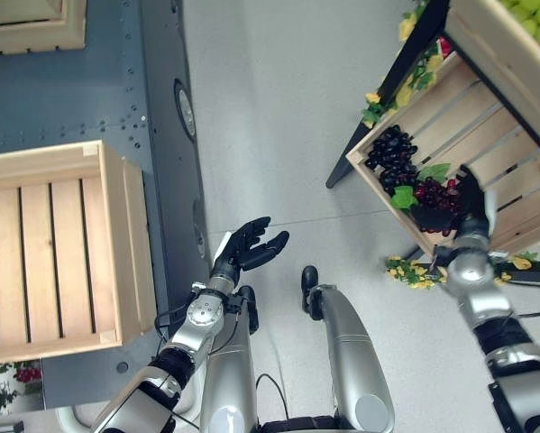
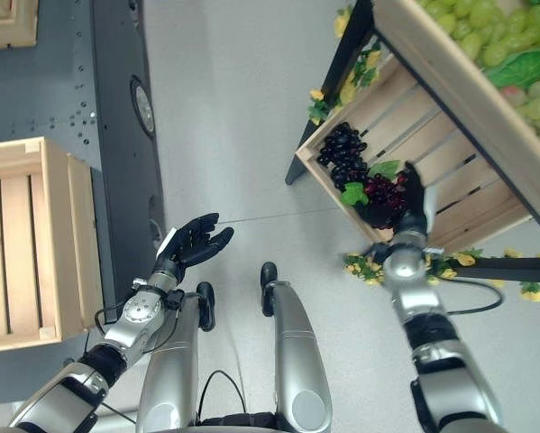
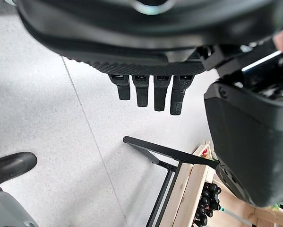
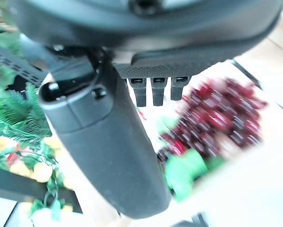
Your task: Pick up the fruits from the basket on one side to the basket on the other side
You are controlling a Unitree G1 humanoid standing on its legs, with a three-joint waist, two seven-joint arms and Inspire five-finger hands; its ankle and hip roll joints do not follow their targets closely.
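Left eye view: empty wooden crate [image 1: 58, 253] at the robot's left, slatted floor bare. Left hand [image 1: 248, 246] raised over the grey floor [image 1: 270, 117], fingers spread and relaxed, holding nothing. At the right, a tilted wooden crate [image 1: 486, 135] on a black stand [image 1: 405, 72] holds a bunch of black grapes [image 1: 392, 155] and, just beside it, a bunch of red grapes [image 1: 434, 194] with green leaves. Right hand [image 1: 472, 200] reaches into this crate next to the red grapes; whether it grips them cannot be told here.

Right eye view: adds an upper crate [image 2: 450, 63] filled with green grapes [image 2: 486, 36].

Left wrist view: left hand's fingers [image 3: 146, 90] hang straight over the floor; the stand and black grapes lie beyond.

Right wrist view: right hand's fingers [image 4: 153, 90] extended, open, just above the red grapes, not closed on them. Yellow flowers [image 4: 32, 170] trim the stand.
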